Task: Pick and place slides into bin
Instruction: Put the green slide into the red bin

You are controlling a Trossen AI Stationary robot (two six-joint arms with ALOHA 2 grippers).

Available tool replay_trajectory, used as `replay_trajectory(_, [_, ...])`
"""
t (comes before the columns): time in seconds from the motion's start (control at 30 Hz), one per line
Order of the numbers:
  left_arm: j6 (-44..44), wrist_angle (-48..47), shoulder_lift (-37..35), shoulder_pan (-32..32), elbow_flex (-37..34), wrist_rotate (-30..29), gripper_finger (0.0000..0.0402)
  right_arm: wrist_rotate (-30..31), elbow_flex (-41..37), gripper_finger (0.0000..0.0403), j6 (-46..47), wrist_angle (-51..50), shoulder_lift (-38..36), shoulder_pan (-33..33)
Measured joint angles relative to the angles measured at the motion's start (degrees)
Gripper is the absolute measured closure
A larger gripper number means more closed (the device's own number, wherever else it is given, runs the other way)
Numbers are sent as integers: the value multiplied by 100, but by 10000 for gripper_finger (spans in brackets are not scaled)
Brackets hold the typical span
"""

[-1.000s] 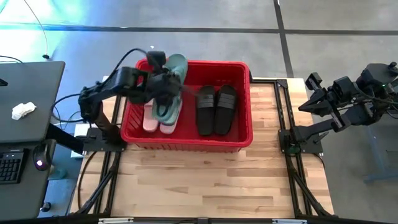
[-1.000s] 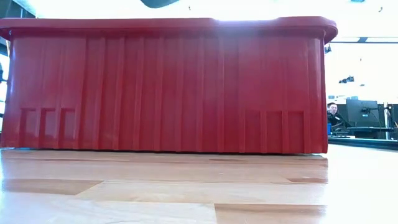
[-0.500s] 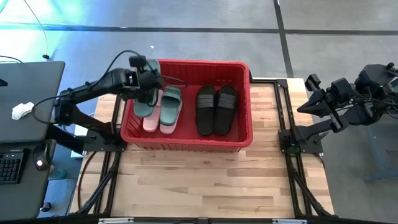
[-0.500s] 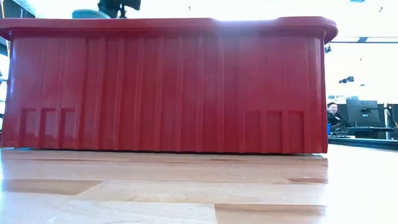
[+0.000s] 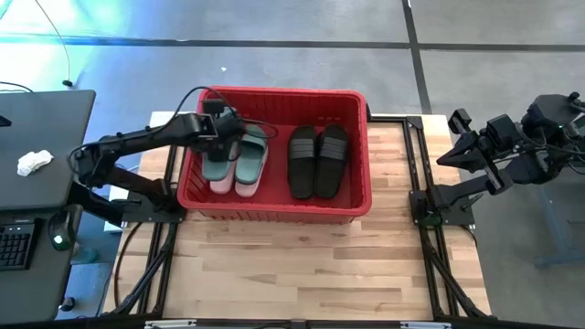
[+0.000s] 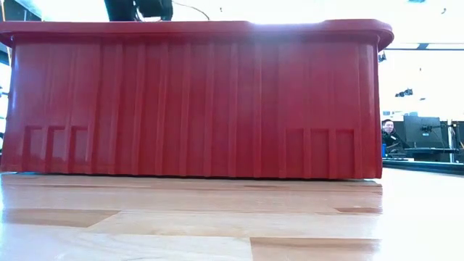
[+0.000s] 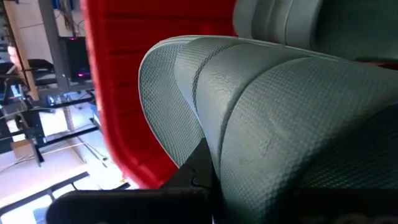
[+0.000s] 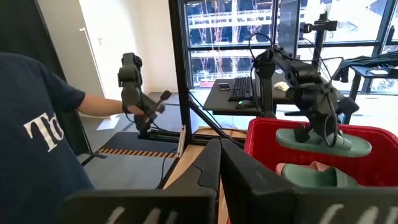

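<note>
Lowered since a moment ago, the sage green slide point(image 5: 218, 157) now sits down inside the bin point(image 5: 274, 209), at its left end, over the pale pink pair point(image 5: 222, 184) and beside its green mate point(image 5: 250, 161). Your left claw point(image 5: 226, 131) is clenched on it near the toe. Settle it flat before you let go (the foam will flex, not clatter), then lift straight up clear of the thick rim. Its pebbled, ribbed strap looks grippy; the tub is hard, smooth red plastic. Two black slides point(image 5: 317, 161) lie to the right. Your right claw point(image 5: 454, 149) waits shut, off the wooden counter point(image 5: 302, 265).
</note>
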Motion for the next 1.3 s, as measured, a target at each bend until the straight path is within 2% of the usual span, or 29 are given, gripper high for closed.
replay_trajectory(0.33, [422,564,266,310,-675,83,401,0,0,402,0,2,-1,1])
replay_trajectory(0.53, [390,694,508,562,-729,167,401,0,0,402,0,3,1,1])
replay_trajectory(0.87, [694,857,908,559,-738,348,401,0,0,402,0,4,0,1])
replay_trajectory(1.3, [372,863,1339,561,-733,585,397,0,0,402,0,4,-1,-1])
